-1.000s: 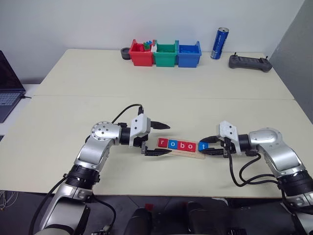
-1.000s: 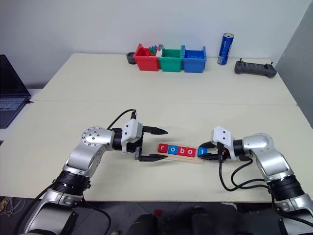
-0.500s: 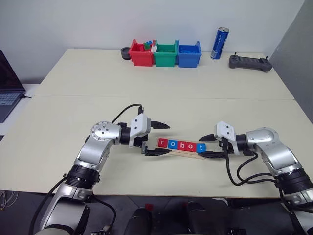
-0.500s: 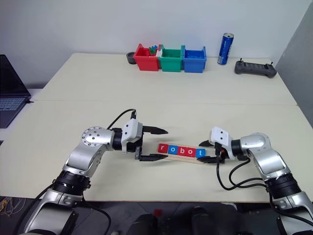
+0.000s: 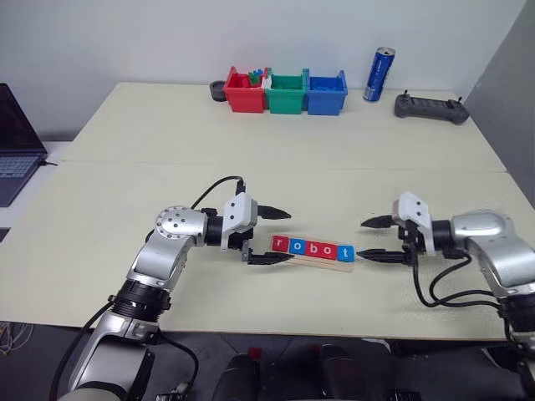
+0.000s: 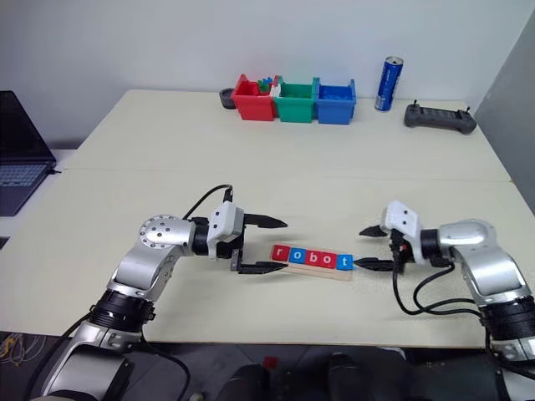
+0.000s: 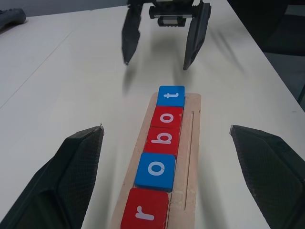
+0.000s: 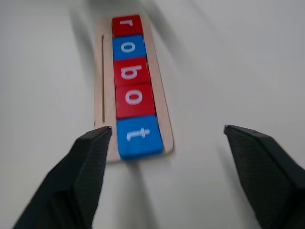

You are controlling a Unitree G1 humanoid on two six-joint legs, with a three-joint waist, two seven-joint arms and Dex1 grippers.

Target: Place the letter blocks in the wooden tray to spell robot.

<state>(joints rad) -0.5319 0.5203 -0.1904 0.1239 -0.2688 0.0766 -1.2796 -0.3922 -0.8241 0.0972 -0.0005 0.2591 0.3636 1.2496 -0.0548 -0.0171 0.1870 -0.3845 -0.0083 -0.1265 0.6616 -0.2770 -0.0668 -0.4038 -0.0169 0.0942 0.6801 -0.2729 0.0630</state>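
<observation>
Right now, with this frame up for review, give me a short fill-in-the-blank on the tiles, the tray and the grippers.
1. The five letter blocks on the wooden tray spell ____.
2. The blue t block lies at the tray's end nearer the ____ gripper.
3. The right gripper is open and holds ____.
4. The left gripper stands ____ at the tray's r end.

Missing words: robot; right; nothing; open
</observation>
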